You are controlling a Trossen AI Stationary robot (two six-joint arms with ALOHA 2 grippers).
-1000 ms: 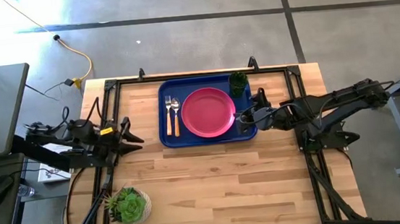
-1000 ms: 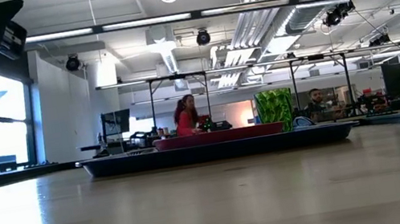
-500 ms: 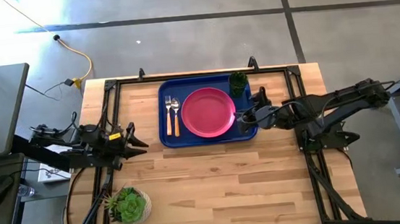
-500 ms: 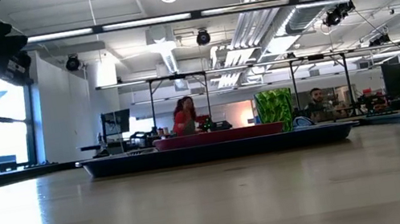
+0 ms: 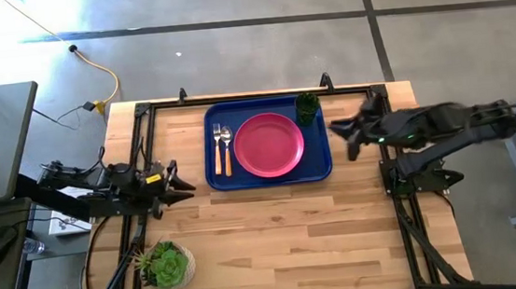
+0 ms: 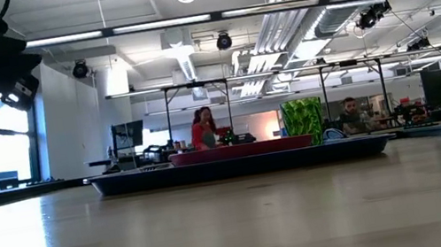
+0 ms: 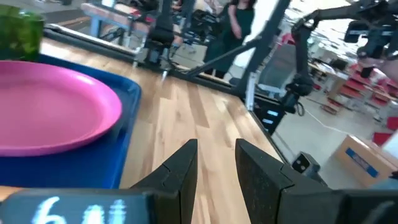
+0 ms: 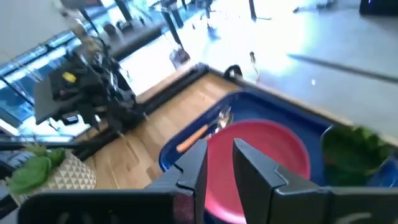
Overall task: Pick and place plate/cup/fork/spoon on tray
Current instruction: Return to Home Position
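High view: tray [image 5: 216, 179] fully set, all items aboard.
Left gripper [image 5: 185, 183] and right gripper [image 5: 339, 134] off tray's edges, slightly parted, empty.

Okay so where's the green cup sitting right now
In the high view the cup stands in the far right corner of the blue tray, just beside the pink plate and on the opposite side from the fork and spoon.
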